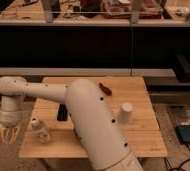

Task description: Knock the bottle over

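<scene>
The bottle (pixel 41 131) is small and pale with a white cap. It stands near the front left corner of the wooden table (pixel 138 137), leaning slightly. My gripper (pixel 8 134) hangs pointing down just off the table's left edge, a short way left of the bottle and at about its height. It is partly open and holds nothing. A gap shows between it and the bottle. My thick white arm (pixel 88 115) sweeps across the middle of the table and hides part of the top.
A black phone (pixel 62 111) lies behind the bottle, partly under the arm. A white upside-down paper cup (pixel 125 112) stands right of centre. A small dark object (pixel 105 88) lies near the far edge. A blue box (pixel 188 133) sits on the floor at right.
</scene>
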Robot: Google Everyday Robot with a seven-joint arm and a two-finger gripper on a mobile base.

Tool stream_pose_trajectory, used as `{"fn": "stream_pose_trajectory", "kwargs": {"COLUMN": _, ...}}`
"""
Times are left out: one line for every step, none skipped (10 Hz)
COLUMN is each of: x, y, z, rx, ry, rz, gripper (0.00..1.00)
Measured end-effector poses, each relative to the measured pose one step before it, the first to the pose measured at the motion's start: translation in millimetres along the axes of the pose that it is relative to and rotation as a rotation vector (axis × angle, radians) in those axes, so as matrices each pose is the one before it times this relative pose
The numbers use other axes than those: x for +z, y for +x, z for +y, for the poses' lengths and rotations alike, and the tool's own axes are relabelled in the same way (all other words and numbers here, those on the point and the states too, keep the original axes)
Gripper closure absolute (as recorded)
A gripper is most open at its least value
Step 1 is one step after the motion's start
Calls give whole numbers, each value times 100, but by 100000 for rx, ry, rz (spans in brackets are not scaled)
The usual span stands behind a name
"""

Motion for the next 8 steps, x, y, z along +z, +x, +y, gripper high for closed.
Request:
{"fn": "stream_pose_trajectory", "kwargs": {"x": 876, "y": 309, "z": 416, "rx": -756, "ry": 484, "rz": -1401, "gripper": 75}}
{"fn": "stream_pose_trajectory", "kwargs": {"x": 448, "y": 141, "z": 221, "rx": -443, "ry": 509, "rz": -774, "gripper": 75}}
{"fn": "stream_pose_trajectory", "kwargs": {"x": 537, "y": 135, "z": 349, "rx": -372, "ry": 887, "rz": -1032, "gripper": 75}}
{"fn": "stream_pose_trajectory", "kwargs": {"x": 348, "y": 56, "z": 376, "rx": -341, "ry": 1066, "rz": -745, "gripper": 75}}
{"fn": "stream_pose_trajectory", "kwargs": {"x": 249, "y": 114, "z": 294, "rx": -382, "ry": 1175, "rz": -266, "gripper": 75}}
{"fn": "stream_pose_trajectory", "kwargs": {"x": 219, "y": 62, "z": 246, "rx": -430, "ry": 695, "rz": -265, "gripper": 75}}
{"fn": "stream_pose_trajectory", "kwargs": {"x": 116, "y": 38, "z": 101, "rx": -650, "ry": 478, "rz": -110, "gripper": 75}}
{"fn": "stream_pose_trajectory", "kwargs": {"x": -19, "y": 33, "z": 42, "rx": -816, "ry": 338, "rz": 138, "gripper": 75}}
